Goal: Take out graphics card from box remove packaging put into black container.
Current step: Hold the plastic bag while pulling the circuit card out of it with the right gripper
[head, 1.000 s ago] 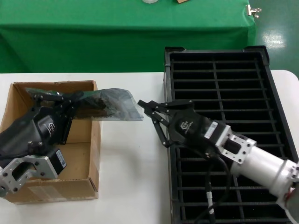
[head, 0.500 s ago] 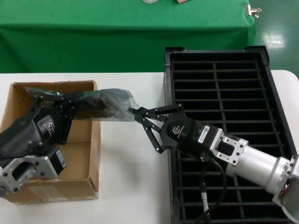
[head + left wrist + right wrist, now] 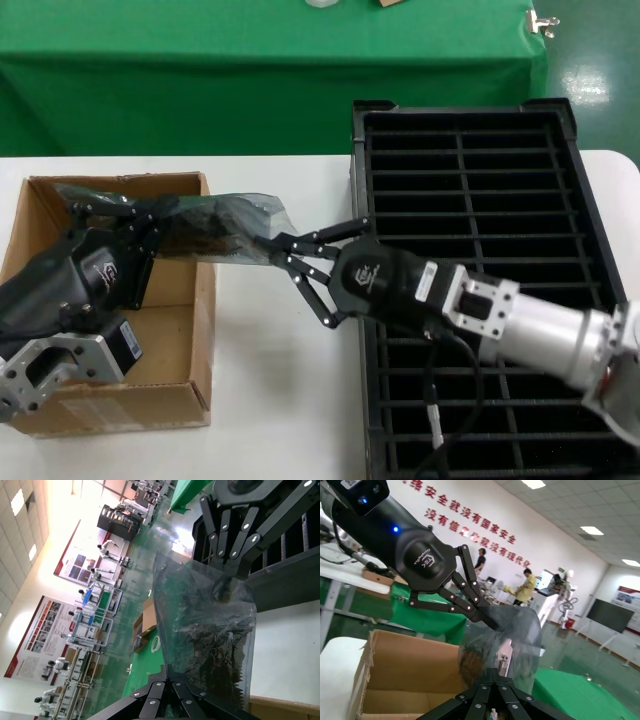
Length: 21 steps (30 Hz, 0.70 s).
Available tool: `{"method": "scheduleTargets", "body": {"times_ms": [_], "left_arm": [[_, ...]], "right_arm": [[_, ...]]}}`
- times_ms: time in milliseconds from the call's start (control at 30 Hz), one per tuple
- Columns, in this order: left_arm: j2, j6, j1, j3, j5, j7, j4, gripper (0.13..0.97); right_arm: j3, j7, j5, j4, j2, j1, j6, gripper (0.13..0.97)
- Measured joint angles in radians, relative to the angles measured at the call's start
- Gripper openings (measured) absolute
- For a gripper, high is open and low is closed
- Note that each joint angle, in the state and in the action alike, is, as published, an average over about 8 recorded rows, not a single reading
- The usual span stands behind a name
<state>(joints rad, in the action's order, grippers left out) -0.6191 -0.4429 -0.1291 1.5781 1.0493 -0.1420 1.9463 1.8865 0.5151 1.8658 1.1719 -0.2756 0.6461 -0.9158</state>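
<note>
Our right gripper [image 3: 272,243] has reached and pinched the crinkly translucent packaging [image 3: 225,226]; our left gripper [image 3: 160,215] clamps its other end.

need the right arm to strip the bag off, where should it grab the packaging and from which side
Grip the packaging at its free end, which sticks out of the box toward the black container. Come from that side: the left gripper holds the other end, so the right gripper can pull straight away.
</note>
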Motion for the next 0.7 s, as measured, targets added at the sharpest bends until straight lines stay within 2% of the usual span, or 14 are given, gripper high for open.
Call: {"method": "scheduleTargets", "body": {"times_ms": [700], "left_arm": [[0.0, 0.0, 0.0, 0.0, 0.0, 0.0, 0.0, 0.139]], "right_arm": [[0.044, 0.042, -0.028, -0.417, 0.038, 0.301, -0.219, 0.133]]}}
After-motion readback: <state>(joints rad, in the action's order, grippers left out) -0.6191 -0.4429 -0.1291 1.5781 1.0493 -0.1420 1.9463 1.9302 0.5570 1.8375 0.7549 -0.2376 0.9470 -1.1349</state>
